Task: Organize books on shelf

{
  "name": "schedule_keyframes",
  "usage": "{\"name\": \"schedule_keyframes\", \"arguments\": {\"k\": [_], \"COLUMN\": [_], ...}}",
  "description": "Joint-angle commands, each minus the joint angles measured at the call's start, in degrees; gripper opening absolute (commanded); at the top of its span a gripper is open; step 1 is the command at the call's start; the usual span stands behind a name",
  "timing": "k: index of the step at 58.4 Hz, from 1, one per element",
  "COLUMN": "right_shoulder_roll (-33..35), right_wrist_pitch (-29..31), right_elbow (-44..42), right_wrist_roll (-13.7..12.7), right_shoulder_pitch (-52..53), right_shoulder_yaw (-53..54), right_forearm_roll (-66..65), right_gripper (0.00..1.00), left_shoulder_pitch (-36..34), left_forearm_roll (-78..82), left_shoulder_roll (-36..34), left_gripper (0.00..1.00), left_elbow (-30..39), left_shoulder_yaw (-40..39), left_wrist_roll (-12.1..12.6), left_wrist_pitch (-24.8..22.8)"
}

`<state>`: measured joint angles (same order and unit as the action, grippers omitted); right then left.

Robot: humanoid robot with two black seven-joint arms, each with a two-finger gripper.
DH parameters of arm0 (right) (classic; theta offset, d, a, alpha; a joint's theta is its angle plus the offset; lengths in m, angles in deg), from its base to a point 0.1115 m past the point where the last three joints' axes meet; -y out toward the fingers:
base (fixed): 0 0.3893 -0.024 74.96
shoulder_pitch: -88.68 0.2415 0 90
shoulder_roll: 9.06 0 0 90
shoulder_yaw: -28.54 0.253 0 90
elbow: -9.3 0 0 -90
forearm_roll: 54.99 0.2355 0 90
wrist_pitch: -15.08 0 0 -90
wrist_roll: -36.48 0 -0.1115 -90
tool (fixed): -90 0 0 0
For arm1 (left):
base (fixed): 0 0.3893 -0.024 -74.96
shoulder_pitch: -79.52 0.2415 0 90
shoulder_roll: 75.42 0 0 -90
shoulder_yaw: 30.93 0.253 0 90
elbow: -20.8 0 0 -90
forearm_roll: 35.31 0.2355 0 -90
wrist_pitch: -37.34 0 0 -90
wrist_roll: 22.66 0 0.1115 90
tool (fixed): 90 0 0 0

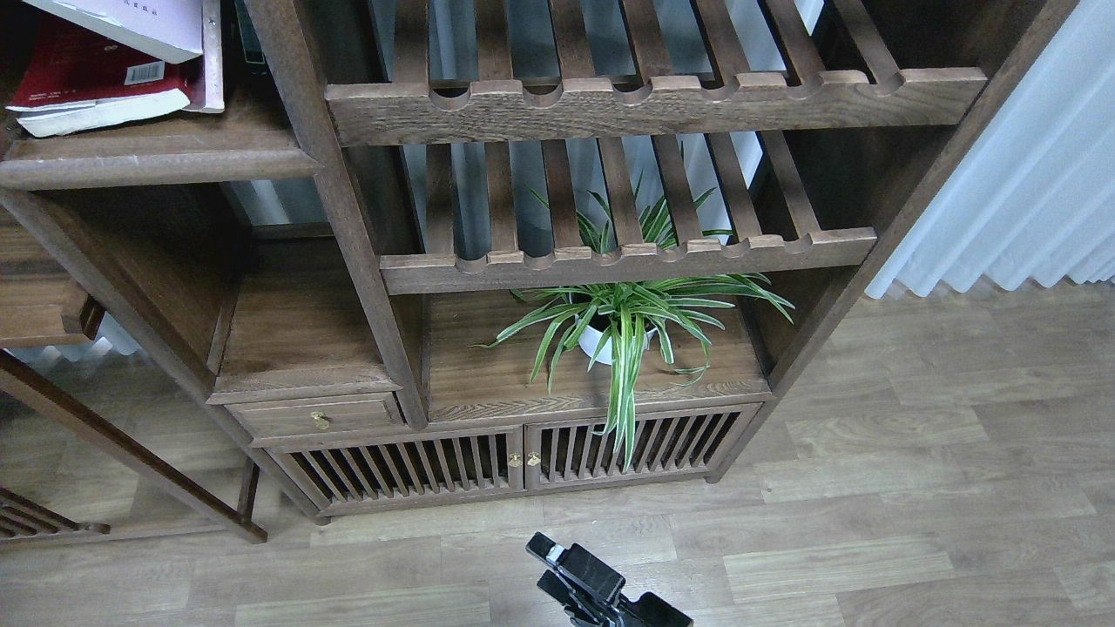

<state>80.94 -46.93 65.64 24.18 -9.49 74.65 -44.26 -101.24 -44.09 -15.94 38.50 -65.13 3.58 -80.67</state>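
Note:
The books lie in a loose stack at the top left, on the shelf (157, 157), a solid dark-brown plank with a rounded front edge. A pale lavender-cream book (131, 22) lies on top. Under it is a red book (83, 74) with a white barcode label, and pale page edges (104, 113) show below that. I cannot tell the maroon book apart. One black gripper (549, 568) shows at the bottom centre, low above the floor and far from the books. I take it for my right gripper; its fingers stand slightly apart and empty. My left gripper is out of view.
Two slatted racks with notched front rails (653, 104) (627, 257) fill the bookcase's right bay. A potted spider plant (623, 318) stands on the plank below them. A drawer (318, 416) and slatted cabinet doors (514, 461) are at the base. A white curtain (1028, 174) hangs at the right.

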Motion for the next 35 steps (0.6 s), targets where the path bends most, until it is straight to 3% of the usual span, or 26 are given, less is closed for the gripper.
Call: {"name": "schedule_keyframes", "arguments": {"k": [1, 9, 24, 35], "right_shoulder_roll": [0.00, 0.00, 0.00, 0.00], "right_wrist_pitch": [0.00, 0.00, 0.00, 0.00], "right_elbow": [0.00, 0.17, 0.44, 0.44], "right_wrist_roll": [0.00, 0.00, 0.00, 0.00], "right_shoulder_pitch": [0.00, 0.08, 0.08, 0.17], "right_shoulder_yaw": [-0.06, 0.03, 0.29, 0.47], "right_forearm_roll": [0.00, 0.00, 0.00, 0.18], "right_gripper": [0.99, 0.99, 0.99, 0.99], "left_shoulder_pitch": [-1.26, -1.00, 0.85, 4.71], "left_forearm_roll": [0.00, 0.00, -0.27, -0.71], "left_shoulder_roll": [2.48, 4.95, 3.28, -4.63], "left_gripper": [0.31, 0.68, 0.90, 0.93], "left_elbow": [-1.44, -1.35, -0.39, 7.43], "left_shoulder_yaw": [0.37, 0.28, -0.51, -0.51], "left_wrist_roll": [-0.40, -0.84, -0.93, -1.11], "left_wrist_pitch": [0.00, 0.00, 0.00, 0.00]}}
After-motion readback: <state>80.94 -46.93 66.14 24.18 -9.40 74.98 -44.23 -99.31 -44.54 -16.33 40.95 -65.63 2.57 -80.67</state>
